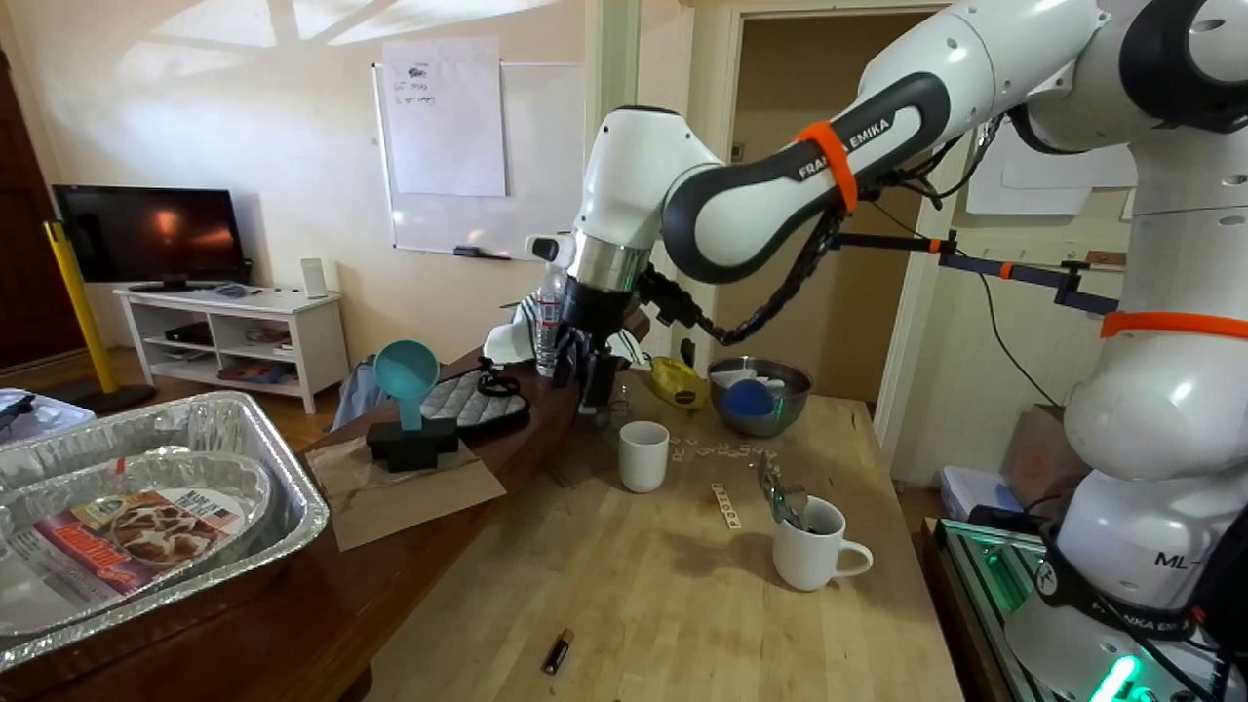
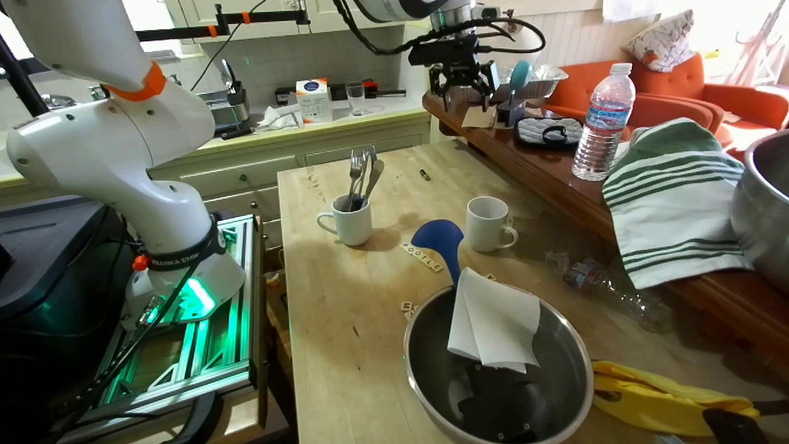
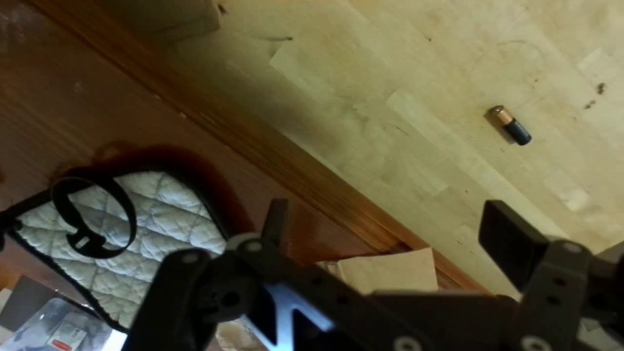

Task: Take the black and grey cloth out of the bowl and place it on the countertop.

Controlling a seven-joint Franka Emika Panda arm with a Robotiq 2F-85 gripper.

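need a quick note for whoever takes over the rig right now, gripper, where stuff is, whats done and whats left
Gripper: open, holding nothing.
Pad (grey, black-edged, probably the cloth meant): lying on the brown counter, outside the bowl.
Bowl: on the table, with a blue ladle and a folded white sheet in it. A dark patch at the bottom could be a thing or a reflection; can't tell.
Done: if the pad is the cloth, it is out and on the counter.
Left: likely just to back away, after checking that dark patch.
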